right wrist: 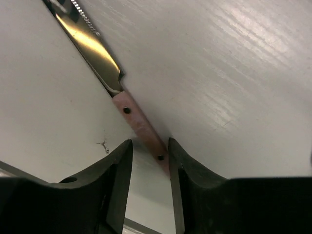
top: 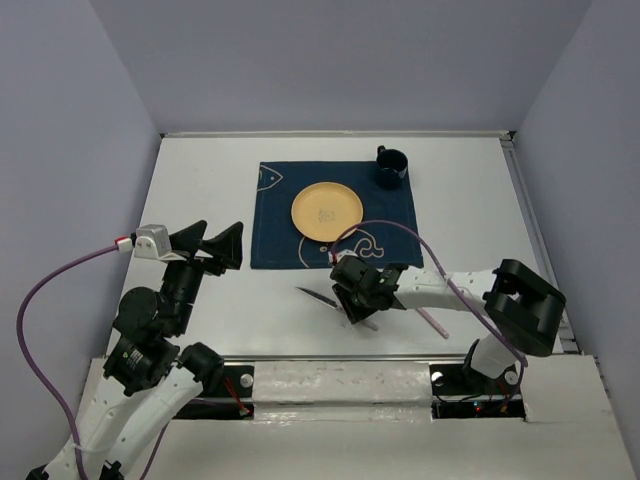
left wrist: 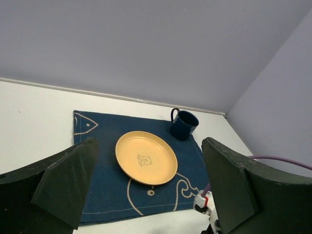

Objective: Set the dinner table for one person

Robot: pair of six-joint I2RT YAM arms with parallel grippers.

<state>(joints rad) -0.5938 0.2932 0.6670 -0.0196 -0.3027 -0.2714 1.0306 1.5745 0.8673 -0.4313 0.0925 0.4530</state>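
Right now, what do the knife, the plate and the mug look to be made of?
Knife: the blade looks like polished steel, mirror-bright with a serrated edge; the handle is matte pinkish plastic or resin, with two dark rivets. Plate: yellow, smooth with a soft sheen, likely plastic or melamine, though glazed ceramic is possible. Mug: dark blue with a slight gloss, probably ceramic or enamel.

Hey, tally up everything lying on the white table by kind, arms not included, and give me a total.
Cloth mat: 1
Plate: 1
Mug: 1
Knife: 1
Thin pink piece, kind unclear: 1
Total: 5
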